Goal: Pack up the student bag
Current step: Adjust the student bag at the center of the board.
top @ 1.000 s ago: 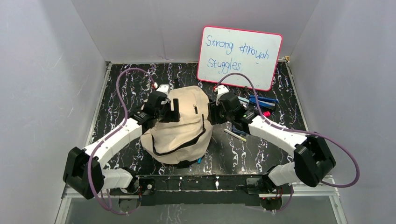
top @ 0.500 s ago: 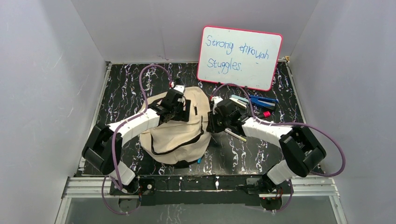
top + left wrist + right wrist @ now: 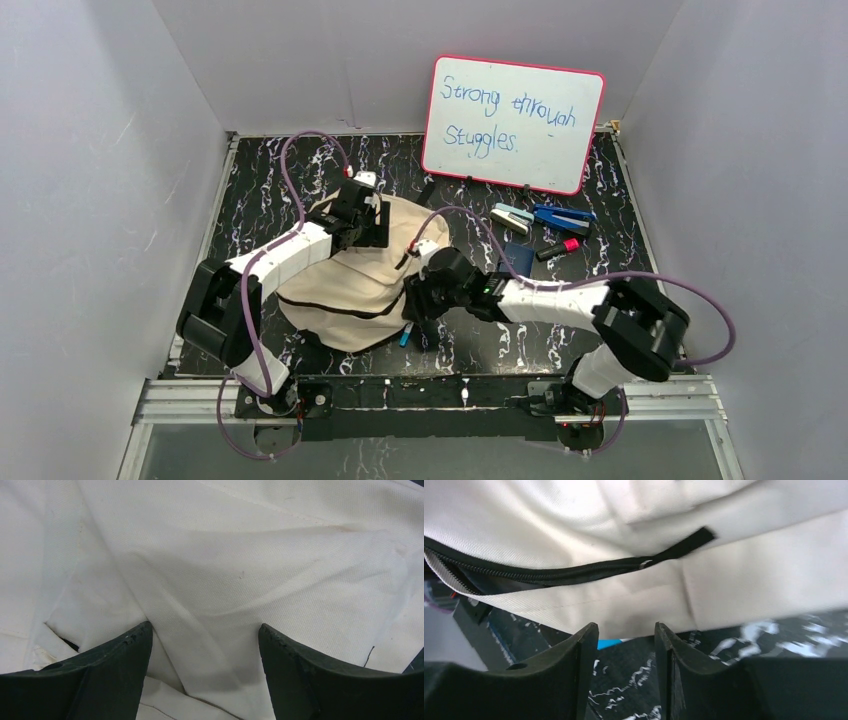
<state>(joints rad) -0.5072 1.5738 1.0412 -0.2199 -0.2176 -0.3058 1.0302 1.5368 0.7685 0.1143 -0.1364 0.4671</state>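
**Bag shifted, both grippers repositioned; packing not yet visible**

The student bag (image 3: 345,285) lay slumped on the table (image 3: 260,190), directly under your left gripper (image 3: 368,222) and just ahead of your right gripper (image 3: 412,300). In the left wrist view the jaws stood wide apart over creased canvas, closed on nothing. In the right wrist view the jaws stood part-way apart at table level. The bag's lower hem sat beyond the tips, its dark zipper (image 3: 574,572) above them, and nothing lay between the fingers. A blue pen (image 3: 404,337) poked out from under the bag, just beside the right gripper.

Compared with a second earlier, you had lowered the left gripper a little over the bag's far top. You had also swung the right gripper from the far side down to the near corner. The bag had slid toward the left arm and flattened. This probably meant that you were hunting for the opening, not loading. The staplers (image 3: 545,215) and red marker (image 3: 558,247), well behind the right gripper, remained unpacked.
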